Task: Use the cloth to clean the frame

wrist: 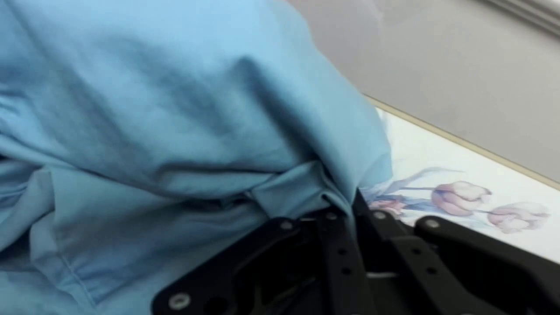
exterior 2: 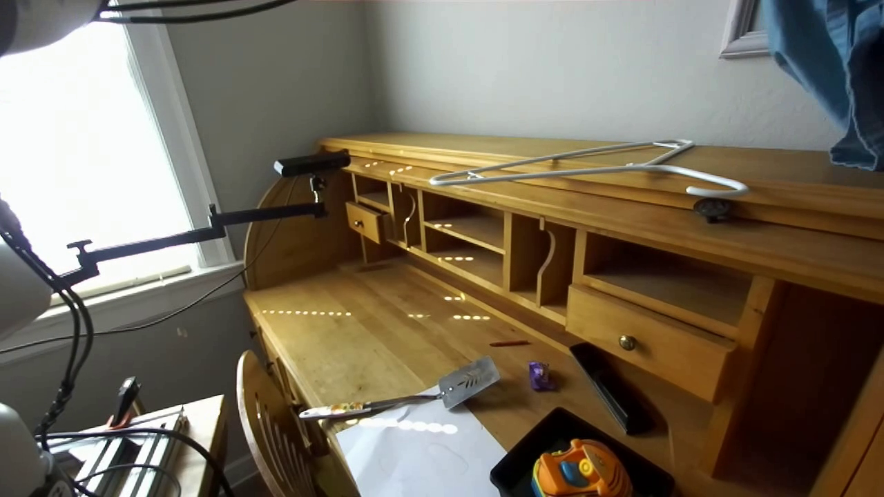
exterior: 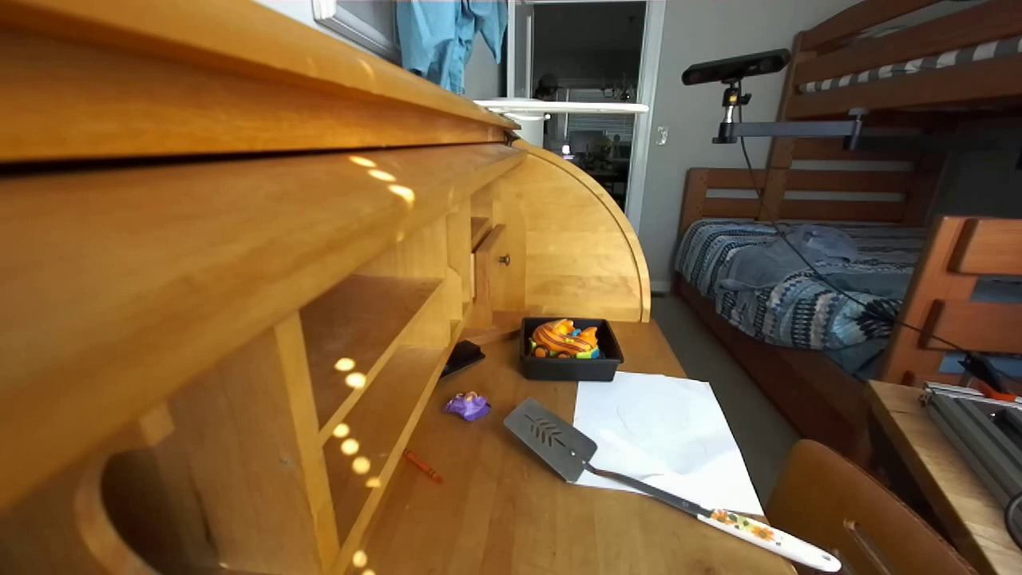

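well, my hand [wrist: 352, 208] is clenched on a bunched fold of the light blue cloth [wrist: 197, 122], pinching it near four o'clock in the wrist view while loose folds spread from seven round through nine to twelve. at two o'clock there i see a strip of the frame [wrist: 528, 13], and between three and four the tulip print [wrist: 461, 199]. the cloth hides part of that print; i cannot tell whether the two touch.

in an exterior view the light blue cloth [exterior 2: 822, 62] hangs at two o'clock, above the desk [exterior 2: 345, 359], with a corner of the frame [exterior 2: 744, 45] at its ten and a white hanger [exterior 2: 539, 174] across the desk's top ledge at its eight.

lower on the desk, in an exterior view, a spatula [exterior: 563, 455] lies partly across a sheet of paper [exterior: 663, 431]. from its blade, a black tray [exterior: 567, 370] with an orange toy [exterior: 563, 339] inside sits at twelve, a crumpled purple thing [exterior: 468, 407] at ten, and an orange crayon [exterior: 423, 466] between eight and nine.
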{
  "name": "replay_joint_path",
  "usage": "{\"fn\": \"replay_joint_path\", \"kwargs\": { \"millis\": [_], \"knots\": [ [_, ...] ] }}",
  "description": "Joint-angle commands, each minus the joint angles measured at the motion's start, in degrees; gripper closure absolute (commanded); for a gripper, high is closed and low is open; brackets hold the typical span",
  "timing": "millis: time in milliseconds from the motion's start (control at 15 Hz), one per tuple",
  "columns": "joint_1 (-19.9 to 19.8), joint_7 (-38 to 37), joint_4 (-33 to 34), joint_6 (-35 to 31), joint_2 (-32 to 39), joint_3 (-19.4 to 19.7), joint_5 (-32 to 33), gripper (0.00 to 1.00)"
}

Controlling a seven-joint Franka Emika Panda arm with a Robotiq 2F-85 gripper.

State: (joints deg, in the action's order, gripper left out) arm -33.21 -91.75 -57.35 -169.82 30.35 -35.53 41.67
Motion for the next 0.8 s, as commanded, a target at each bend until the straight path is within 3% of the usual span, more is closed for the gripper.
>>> {"fn": "replay_joint_path", "kwargs": {
  "millis": [0,267,667,733],
  "knots": [
    [-2.3,0.7,-5.5,8.3,-3.4,-2.6,-2.8,0.98],
    [-5.2,2.2,-10.7,18.2,-5.2,-6.8,-7.2,0.98],
    [-9.5,2.7,-16.6,31.5,-7.6,-8.9,-12.6,0.98],
    [-9.6,2.3,-16.7,33.4,-7.4,-9.0,-13.1,0.68]
  ]
}}
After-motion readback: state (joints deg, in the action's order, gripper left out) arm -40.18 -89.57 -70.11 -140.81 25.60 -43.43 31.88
